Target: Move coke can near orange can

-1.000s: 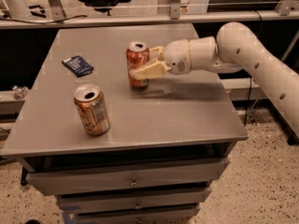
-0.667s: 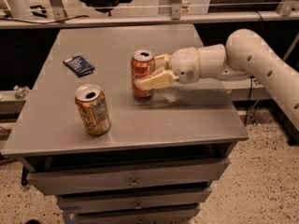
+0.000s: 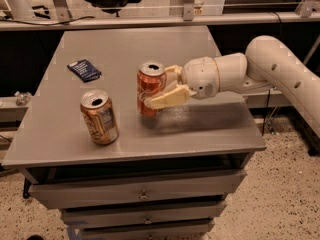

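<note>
The coke can (image 3: 150,86) is red with a silver top and stands upright near the middle of the grey table (image 3: 210,129). My gripper (image 3: 161,86) reaches in from the right and is shut on the coke can, one pale finger (image 3: 167,98) across its front, the other behind it. The orange can (image 3: 100,117), golden-copper with a pale label panel and an open silver top, stands upright to the left and nearer the front edge. A short gap separates the two cans.
A small dark blue packet (image 3: 84,69) lies at the table's back left. The table has drawers below its front edge (image 3: 140,196). A rail and shelf run behind the table. My white arm (image 3: 280,69) spans the right side.
My gripper has carried the coke can toward the front left, closer to the orange can. The orange can and the blue packet have not moved.
</note>
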Available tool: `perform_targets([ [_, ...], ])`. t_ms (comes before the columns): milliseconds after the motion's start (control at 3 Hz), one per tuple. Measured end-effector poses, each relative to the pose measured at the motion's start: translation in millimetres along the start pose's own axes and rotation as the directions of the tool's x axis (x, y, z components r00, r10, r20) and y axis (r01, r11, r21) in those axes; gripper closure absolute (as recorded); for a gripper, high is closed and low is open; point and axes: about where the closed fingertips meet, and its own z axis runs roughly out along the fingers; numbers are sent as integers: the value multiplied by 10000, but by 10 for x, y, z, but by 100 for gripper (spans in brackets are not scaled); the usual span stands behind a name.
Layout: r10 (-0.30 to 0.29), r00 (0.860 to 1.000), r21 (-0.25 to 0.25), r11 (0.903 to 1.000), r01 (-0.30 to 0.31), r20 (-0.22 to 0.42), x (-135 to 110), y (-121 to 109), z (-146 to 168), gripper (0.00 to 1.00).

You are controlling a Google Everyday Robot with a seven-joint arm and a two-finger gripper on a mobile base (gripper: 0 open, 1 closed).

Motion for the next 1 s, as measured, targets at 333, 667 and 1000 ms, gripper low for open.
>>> perform_targets([
  [333,-151,9998,-421,9990,146,-122,-2,205,156,100],
  [667,-295,9986,-610,9978,268,-433,59,349,358,100],
  [1000,-282,9971,-450,9987,251,-703,111,367,533,100],
])
